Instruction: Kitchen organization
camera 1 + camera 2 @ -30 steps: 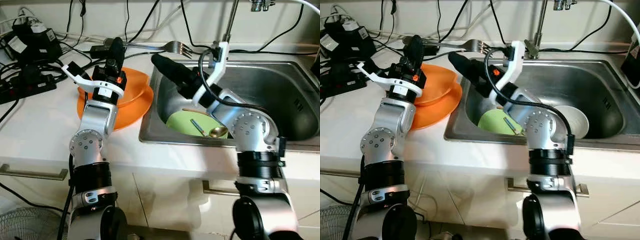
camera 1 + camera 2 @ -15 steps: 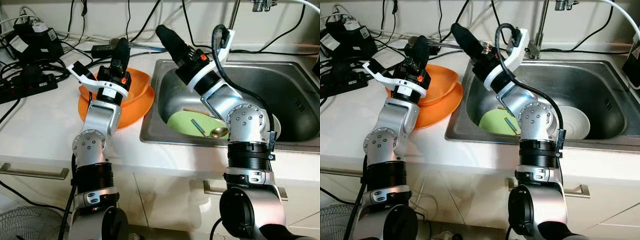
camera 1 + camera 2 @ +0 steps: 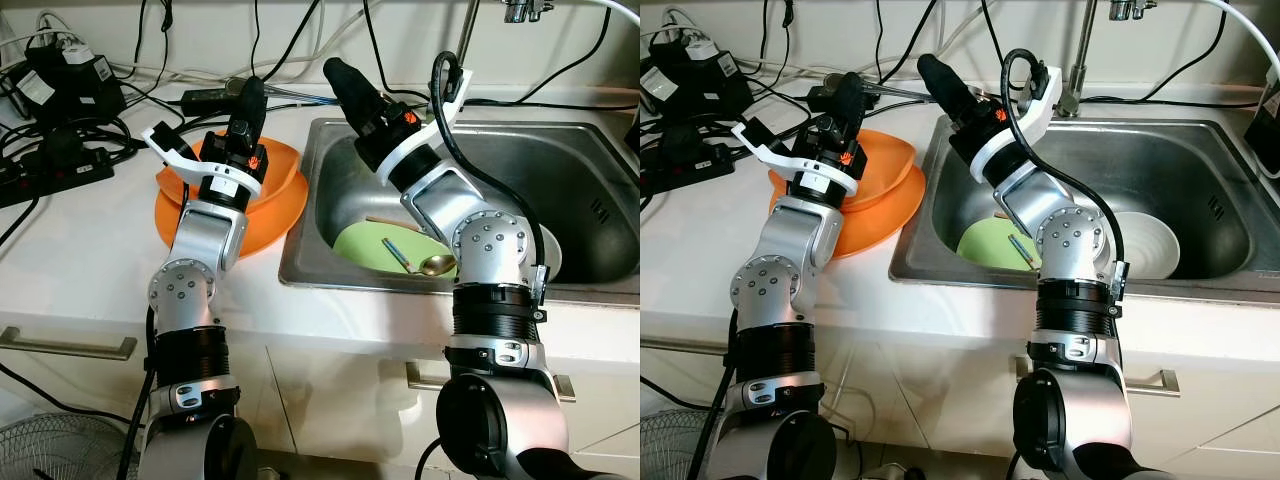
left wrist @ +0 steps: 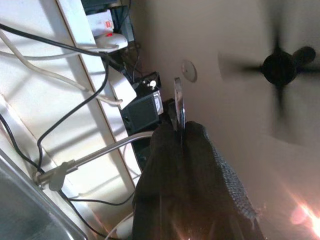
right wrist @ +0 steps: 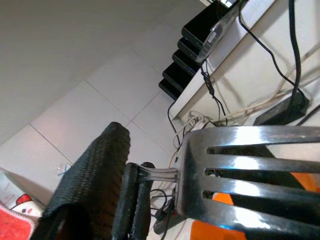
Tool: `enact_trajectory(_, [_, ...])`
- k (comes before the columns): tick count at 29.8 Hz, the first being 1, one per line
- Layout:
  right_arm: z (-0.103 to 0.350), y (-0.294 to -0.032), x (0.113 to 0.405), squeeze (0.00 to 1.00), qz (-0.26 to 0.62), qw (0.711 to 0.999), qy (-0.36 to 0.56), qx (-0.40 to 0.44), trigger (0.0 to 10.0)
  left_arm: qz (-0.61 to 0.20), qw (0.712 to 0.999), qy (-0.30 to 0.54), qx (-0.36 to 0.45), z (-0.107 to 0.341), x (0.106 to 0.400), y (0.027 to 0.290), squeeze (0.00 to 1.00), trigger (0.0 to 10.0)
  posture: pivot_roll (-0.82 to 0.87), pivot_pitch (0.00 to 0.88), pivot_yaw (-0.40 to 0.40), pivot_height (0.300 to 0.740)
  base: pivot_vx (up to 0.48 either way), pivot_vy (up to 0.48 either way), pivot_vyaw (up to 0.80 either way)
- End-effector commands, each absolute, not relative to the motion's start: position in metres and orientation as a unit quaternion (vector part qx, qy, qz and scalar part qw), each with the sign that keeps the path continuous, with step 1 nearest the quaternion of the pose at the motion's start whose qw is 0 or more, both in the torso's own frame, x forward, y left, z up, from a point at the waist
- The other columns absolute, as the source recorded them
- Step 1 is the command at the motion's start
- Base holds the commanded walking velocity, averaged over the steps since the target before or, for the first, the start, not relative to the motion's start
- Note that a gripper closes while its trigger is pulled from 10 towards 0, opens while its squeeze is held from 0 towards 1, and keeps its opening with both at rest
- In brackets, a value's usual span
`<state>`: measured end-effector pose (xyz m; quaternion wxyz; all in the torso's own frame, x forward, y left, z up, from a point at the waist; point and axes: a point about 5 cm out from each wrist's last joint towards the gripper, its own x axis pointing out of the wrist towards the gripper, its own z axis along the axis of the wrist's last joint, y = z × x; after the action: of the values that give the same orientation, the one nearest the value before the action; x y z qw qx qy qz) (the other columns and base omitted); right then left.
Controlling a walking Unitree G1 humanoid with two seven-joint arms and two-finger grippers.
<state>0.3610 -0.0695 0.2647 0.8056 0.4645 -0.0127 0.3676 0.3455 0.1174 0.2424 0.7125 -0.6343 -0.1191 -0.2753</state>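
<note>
A steel fork (image 5: 240, 185) hangs crosswise above the counter between my two grippers. My left gripper (image 3: 252, 90) points up over the orange bowl (image 3: 285, 160), shut on the fork's handle, whose metal end pokes past the fingertips (image 4: 178, 102). My right gripper (image 3: 335, 68) is raised over the sink's left rim and looks shut on the fork's neck. The tines lie beside its fingers (image 5: 105, 180). A thin stretch of the handle (image 3: 900, 91) spans the gap between the grippers.
The orange bowl rests on an orange plate (image 3: 270, 225) left of the steel sink (image 3: 600, 200). A green plate (image 3: 365, 250) with a spoon (image 3: 435, 265) and a white bowl (image 3: 1150, 245) lie in the sink. Faucet (image 3: 462, 40) behind; power strips and cables (image 3: 60, 160) at back left.
My right gripper rose from inside the sink's left edge up to the fork and closed in on its neck. The left gripper drifted slightly right, still holding the handle.
</note>
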Motion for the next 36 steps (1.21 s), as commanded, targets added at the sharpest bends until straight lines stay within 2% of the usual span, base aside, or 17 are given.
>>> enact_trajectory(1, [0.2743,-0.0658,0.3623,0.0,0.373,0.803,-0.02,0.465,0.0,-0.277,0.705,-0.104,-0.645,0.2364,0.3425,0.1043,0.0,0.0,-0.08,0.027,0.059,0.74,0.0,0.0,0.0])
enact_trajectory(32, [0.2697,-0.0594,0.3613,0.0,0.374,0.804,-0.003,0.462,0.0,-0.275,0.719,-0.097,-0.631,0.2338,0.3438,0.1001,0.0,0.0,-0.08,0.025,0.06,0.74,0.0,0.0,0.0])
enact_trajectory(34, [0.2693,-0.0597,0.3615,0.0,0.373,0.805,-0.002,0.462,0.0,-0.271,0.728,-0.094,-0.622,0.2331,0.3445,0.0995,0.0,0.0,-0.08,0.025,0.061,0.74,0.0,0.0,0.0])
enact_trajectory(35, [0.2693,-0.0598,0.3616,0.0,0.372,0.805,-0.002,0.462,0.0,-0.272,0.731,-0.091,-0.619,0.2325,0.3447,0.0987,0.11,2.8,-0.08,0.025,0.061,0.74,0.0,0.0,0.0])
enact_trajectory(36, [0.2693,-0.0599,0.3617,0.0,0.372,0.805,-0.002,0.462,0.0,-0.272,0.732,-0.089,-0.618,0.2322,0.3448,0.0982,0.11,2.8,-0.08,0.025,0.061,0.74,0.0,0.0,0.0])
